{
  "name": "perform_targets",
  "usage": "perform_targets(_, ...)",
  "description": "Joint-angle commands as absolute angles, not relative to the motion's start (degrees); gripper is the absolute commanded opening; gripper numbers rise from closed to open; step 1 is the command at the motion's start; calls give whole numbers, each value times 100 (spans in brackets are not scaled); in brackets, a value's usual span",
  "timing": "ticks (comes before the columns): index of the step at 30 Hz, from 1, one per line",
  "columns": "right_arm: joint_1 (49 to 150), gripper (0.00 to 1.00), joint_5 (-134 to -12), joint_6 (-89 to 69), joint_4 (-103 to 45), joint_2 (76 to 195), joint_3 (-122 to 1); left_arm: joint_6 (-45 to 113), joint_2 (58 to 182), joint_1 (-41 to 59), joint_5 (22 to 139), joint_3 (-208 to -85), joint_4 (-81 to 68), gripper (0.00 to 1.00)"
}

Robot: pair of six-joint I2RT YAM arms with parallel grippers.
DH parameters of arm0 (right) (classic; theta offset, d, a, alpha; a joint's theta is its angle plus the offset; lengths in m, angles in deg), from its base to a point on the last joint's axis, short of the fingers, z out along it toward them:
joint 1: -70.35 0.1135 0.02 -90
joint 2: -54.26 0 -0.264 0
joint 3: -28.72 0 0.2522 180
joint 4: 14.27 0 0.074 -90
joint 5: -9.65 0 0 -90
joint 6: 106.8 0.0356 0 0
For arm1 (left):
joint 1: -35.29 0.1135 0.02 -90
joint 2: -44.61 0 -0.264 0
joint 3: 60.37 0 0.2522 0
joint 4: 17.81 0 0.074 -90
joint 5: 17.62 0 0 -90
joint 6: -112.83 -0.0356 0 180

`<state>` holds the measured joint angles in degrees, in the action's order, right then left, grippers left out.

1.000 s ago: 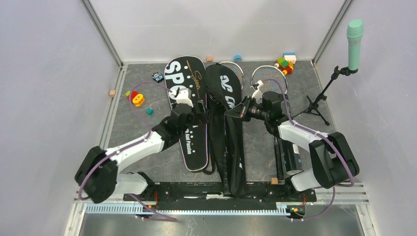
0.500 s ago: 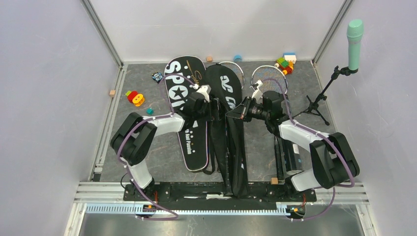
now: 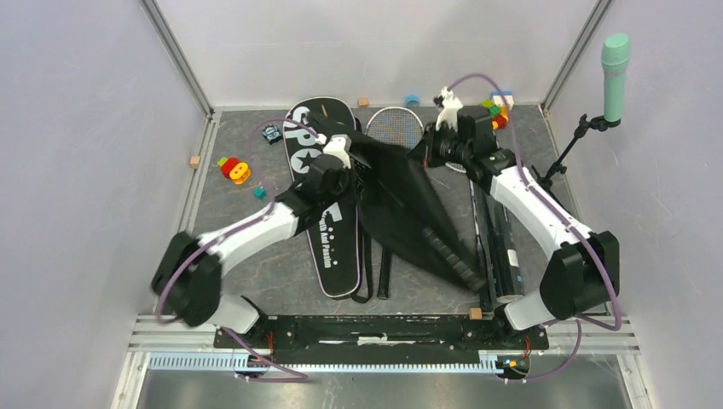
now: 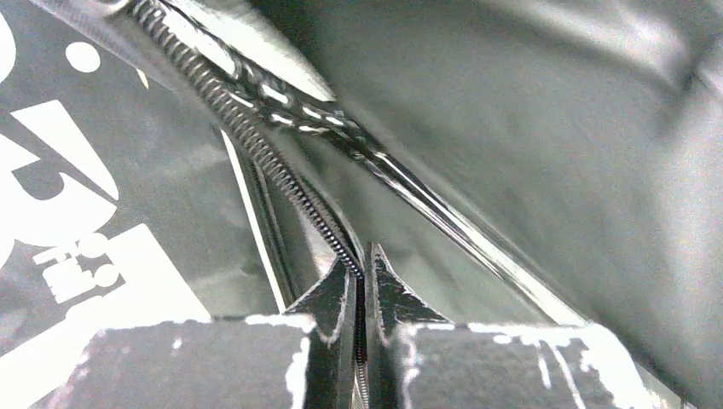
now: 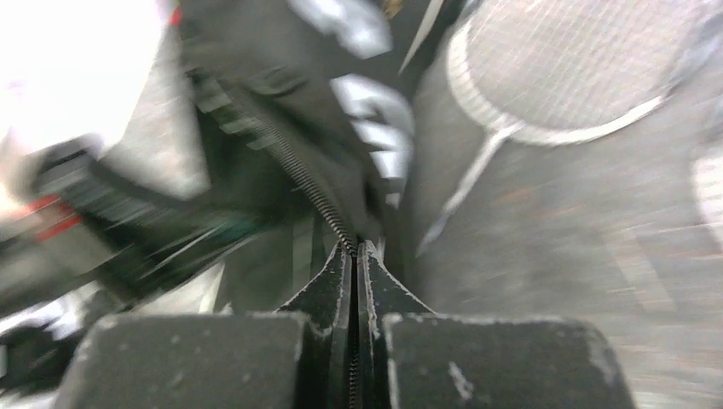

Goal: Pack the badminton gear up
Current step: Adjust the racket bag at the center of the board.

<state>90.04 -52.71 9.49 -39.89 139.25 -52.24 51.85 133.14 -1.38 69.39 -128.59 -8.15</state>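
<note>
Left gripper point(image 4: 360, 271) and right gripper point(image 5: 354, 254) pinched the black racket bag point(image 3: 409, 209) at its zipper; the far racket point(image 3: 394, 128) lay unpacked.

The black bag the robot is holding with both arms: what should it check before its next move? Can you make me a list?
1. Left tool pinched on the black bag's zipper edge: ok.
2. Right tool pinched on a zipper edge too: ok.
3. Bag mouth wide enough for a racket: cannot tell.
4. Racket lying uncovered on the table, not packed yet: ok.
5. Microphone stand safely apart from the arm beside it: cannot tell.
</note>
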Motion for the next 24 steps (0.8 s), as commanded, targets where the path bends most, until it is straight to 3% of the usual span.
perform_targets(1,8943,0,-8538,-1530,-4292,13881,-6094,5086,11667,-995,5890,-12705,296,2)
perform_targets(9,9135,0,-8296,-2690,-2859,14318,-5875,5983,11090,-2507,4335,-12298,586,2)
perform_targets(13,9227,0,-7352,-2562,-2123,14196,-5398,6464,11275,-2685,3887,-11994,285,3)
perform_targets(17,9275,0,-6545,-2590,-1088,13845,-4564,6833,11380,-2706,3481,-11673,281,22)
perform_targets(21,9277,0,-6267,-2936,-1367,14188,-4717,6606,11372,-2703,3657,-11505,279,39)
perform_targets(23,9277,0,-5785,-3240,-1418,14347,-4705,6211,11327,-2711,3709,-11470,332,53)
perform_targets(24,9273,0,-5508,-3358,-1386,14376,-4649,5898,11273,-2705,3823,-11467,340,66)
